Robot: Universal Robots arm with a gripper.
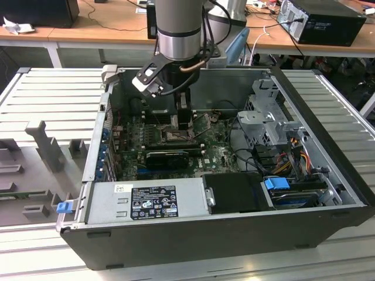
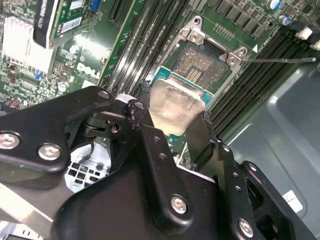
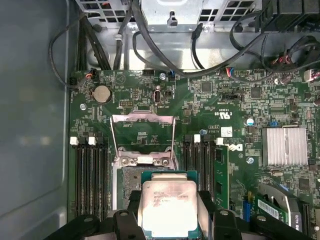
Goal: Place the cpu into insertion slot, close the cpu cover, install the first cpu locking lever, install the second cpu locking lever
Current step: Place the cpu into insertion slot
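Inside the open computer case (image 1: 176, 234), above the green motherboard (image 3: 240, 107), pinches the cpu (image 3: 169, 207) in the gripper (image 3: 169, 196), with black fingers (image 3: 134, 205) pressed on two opposite edges. Partly overlaps the insertion slot (image 2: 200, 65), leaving the far part of the tan-gold contact field bare in both wrist views. Impossible to tell contact with the slot from a hover just above it. Hides the cpu's near edge under the gripper body in the first wrist view; in the second wrist view cuts off the near corner and both gripped sides behind the fingers and linkage. In the exterior view, reaches straight down from the arm (image 1: 179, 29) into the case; hard to make out the cpu at the fingertips there, just dark shapes over the board. Looks like a flat square chip: dull silver metal lid, bright glare across it, faint print on top, thin green rim around. Beyond the slot, cpu cover (image 3: 143, 117) swung up and open, green board visible through its square window. Off one socket corner, a thin wire lever (image 2: 280, 60) lying out across black memory slots (image 2: 260, 75). Near side of the slot frame lost under the cpu and fingers
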